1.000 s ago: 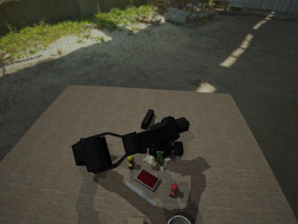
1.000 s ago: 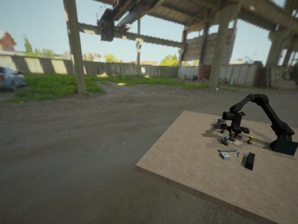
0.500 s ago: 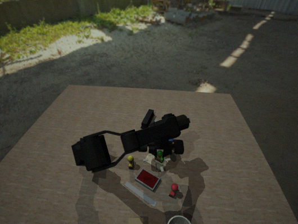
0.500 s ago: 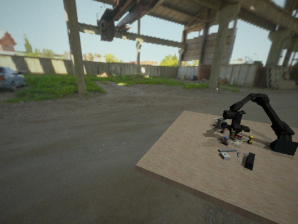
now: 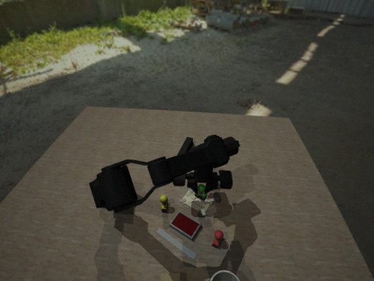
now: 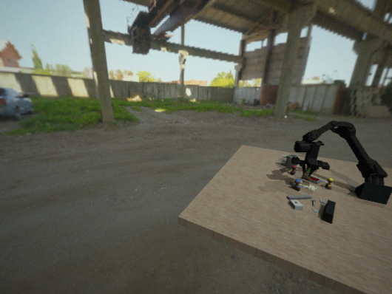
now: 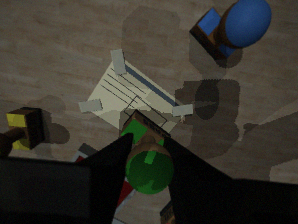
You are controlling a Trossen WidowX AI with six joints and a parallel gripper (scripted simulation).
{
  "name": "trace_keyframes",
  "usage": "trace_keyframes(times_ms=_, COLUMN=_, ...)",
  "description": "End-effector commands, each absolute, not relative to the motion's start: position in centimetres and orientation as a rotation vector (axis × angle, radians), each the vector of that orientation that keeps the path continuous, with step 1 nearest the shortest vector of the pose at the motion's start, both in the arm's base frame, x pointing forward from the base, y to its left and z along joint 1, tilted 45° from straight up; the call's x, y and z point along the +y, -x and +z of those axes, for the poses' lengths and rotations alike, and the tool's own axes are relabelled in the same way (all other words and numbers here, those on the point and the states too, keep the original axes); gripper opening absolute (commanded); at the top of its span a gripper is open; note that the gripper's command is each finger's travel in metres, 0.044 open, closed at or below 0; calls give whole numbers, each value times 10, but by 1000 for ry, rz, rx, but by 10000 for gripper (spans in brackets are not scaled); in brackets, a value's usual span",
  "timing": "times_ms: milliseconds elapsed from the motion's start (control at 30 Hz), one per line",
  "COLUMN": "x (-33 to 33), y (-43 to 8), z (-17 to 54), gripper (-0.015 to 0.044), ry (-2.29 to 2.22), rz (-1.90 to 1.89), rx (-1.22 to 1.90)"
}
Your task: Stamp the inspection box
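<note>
My gripper (image 5: 202,188) (image 6: 308,173) (image 7: 148,140) is shut on the green stamp (image 5: 201,190) (image 6: 307,171) (image 7: 149,172), held upright above the card's lower edge. The cream card (image 5: 190,198) (image 6: 310,187) (image 7: 106,98) is taped to the bench. The outlined box (image 7: 151,107) on it is partly hidden by the stamp and shaded; no print shows in its visible part. The red ink pad (image 5: 185,224) (image 6: 314,179) (image 7: 124,193) lies below the stamp in the wrist view, mostly hidden there by the fingers. The stamp's underside is hidden.
A yellow stamp (image 5: 164,200) (image 6: 329,183) (image 7: 33,128) and a blue stamp (image 6: 297,183) (image 7: 246,22) stand on opposite sides of the card. A red stamp (image 5: 219,235) (image 6: 294,168) stands by the pad. A pale strip (image 5: 176,243) and a black block (image 6: 328,211) also lie on the bench.
</note>
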State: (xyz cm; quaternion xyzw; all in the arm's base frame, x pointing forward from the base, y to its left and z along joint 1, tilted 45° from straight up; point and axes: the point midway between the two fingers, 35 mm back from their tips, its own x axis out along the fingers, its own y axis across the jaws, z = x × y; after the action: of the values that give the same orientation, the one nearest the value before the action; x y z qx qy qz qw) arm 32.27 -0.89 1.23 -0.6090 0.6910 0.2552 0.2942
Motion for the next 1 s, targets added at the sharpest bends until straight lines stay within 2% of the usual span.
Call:
trace_keyframes(times_ms=0, x=-4, y=-324, z=17, gripper=0, ry=1616, rz=676, rx=1836)
trace_keyframes(times_ms=533, x=15, y=-322, z=31, gripper=0, ry=1615, rz=678, rx=1836)
trace_keyframes(times_ms=967, x=72, y=-264, z=-10, gripper=0, ry=1606, rz=692, rx=1824)
